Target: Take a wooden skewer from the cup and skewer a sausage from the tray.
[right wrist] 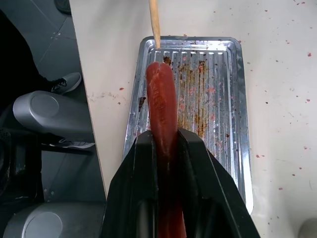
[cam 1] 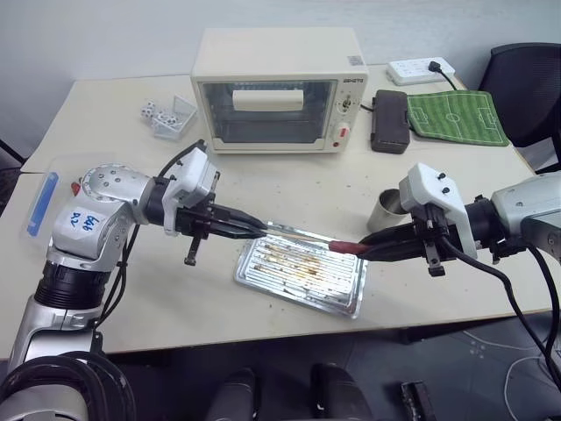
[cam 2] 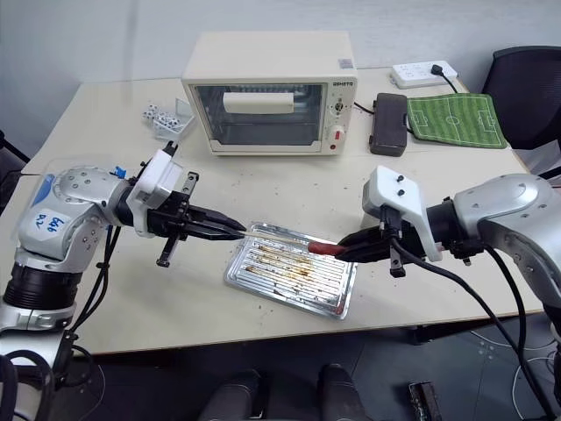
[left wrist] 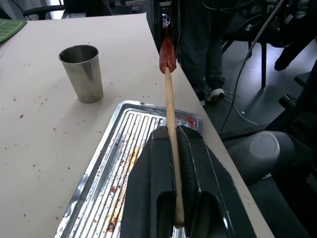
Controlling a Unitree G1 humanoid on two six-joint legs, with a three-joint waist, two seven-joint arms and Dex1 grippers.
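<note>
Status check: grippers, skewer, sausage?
Left gripper shut on wooden skewer. Right gripper shut on sausage. Skewer tip at sausage end, above tray. Nothing between.

Tight gap between my two pincers, open counter on the outer sides

My left pincer (cam 1: 250, 231) and right pincer (cam 1: 372, 247) face each other above the tray (cam 1: 337, 298), and the wooden skewer (cam 1: 302, 233) and sausage (cam 1: 348, 246) bridge the space between them, so nothing passes straight across there. Just behind my right pincer stands the cup (cam 1: 384, 210), blocking a pull-back that way. Farther beyond both pincers the toaster oven (cam 1: 279, 88) walls off the back, with a dark case (cam 1: 390, 121) beside it. Below the left pincer the counter (cam 1: 140, 289) lies bare, leaving room down to its near edge.
</note>
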